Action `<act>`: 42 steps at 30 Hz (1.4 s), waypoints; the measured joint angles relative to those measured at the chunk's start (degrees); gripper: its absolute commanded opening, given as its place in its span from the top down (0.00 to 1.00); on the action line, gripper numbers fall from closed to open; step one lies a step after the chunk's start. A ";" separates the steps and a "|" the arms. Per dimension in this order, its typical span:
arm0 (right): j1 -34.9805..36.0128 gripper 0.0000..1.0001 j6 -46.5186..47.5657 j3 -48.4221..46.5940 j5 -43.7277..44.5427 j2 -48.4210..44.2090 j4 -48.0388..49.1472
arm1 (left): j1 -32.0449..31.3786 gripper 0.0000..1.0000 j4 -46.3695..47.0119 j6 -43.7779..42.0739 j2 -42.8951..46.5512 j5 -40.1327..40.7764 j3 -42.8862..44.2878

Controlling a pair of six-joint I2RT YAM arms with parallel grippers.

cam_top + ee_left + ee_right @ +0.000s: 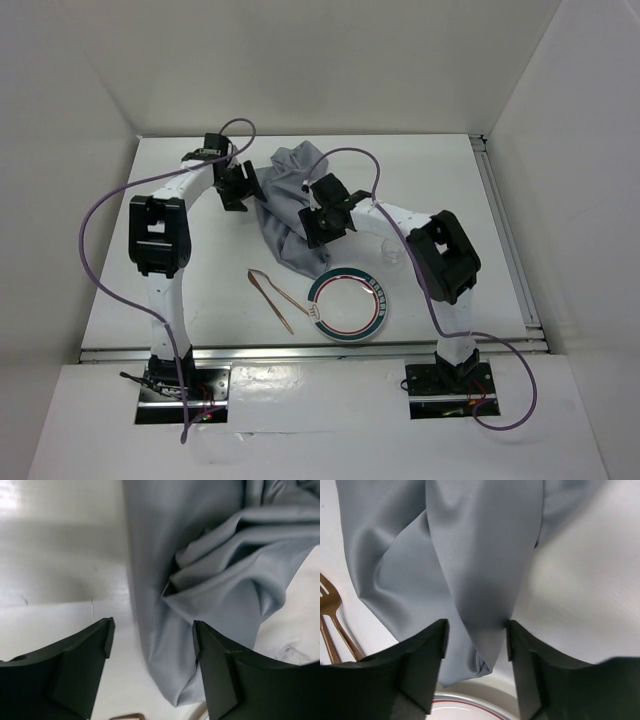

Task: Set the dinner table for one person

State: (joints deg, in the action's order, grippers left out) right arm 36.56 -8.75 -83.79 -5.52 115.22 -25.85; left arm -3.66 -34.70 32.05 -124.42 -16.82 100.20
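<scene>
Plain glossy white table [220, 305], smooth crumpled grey cloth [280, 215] toward its far edge, left hand [152, 635] spread, right hand [477, 632] straddling a fold, grip unclear.

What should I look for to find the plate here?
Find the white table's near edge, right of its middle. The plate lies there, just nearer than the crumpled grey cloth and right of the gold cutlery. It alone is a flat white disc ringed in green and red.
</scene>
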 measured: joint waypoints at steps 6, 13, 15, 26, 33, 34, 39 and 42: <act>-0.76 0.57 -0.13 0.94 -1.18 0.20 1.25 | 0.00 0.31 0.46 1.57 -5.88 -0.02 5.70; -1.20 0.29 -0.33 0.98 -2.32 0.61 2.12 | 0.02 0.40 0.57 3.41 -7.93 -0.59 7.21; -1.20 0.23 -0.26 1.01 -2.51 0.63 2.27 | 0.00 0.40 0.87 4.00 -7.93 -0.59 6.93; -0.68 0.34 1.01 4.22 -1.01 0.42 3.87 | 0.24 0.25 2.84 4.46 -5.77 -0.35 3.89; -0.42 0.70 1.18 4.33 0.94 0.44 3.89 | 1.92 0.31 1.90 5.33 -5.97 -0.24 5.55; -0.42 0.75 1.16 4.31 1.07 0.44 3.93 | 2.08 0.33 1.79 5.70 -6.51 -0.04 6.69; -0.42 1.00 0.94 3.13 1.46 0.63 3.41 | 1.95 0.50 2.12 7.02 -9.73 0.48 10.64; -0.42 1.00 0.74 1.55 1.05 0.66 3.23 | 1.75 0.72 2.23 8.26 -12.09 -0.35 12.35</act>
State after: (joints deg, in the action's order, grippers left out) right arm 36.14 -8.01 -82.24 -4.47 115.87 -22.61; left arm -1.91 -32.47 40.32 -136.51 -17.17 112.55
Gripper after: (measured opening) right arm 0.043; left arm 0.416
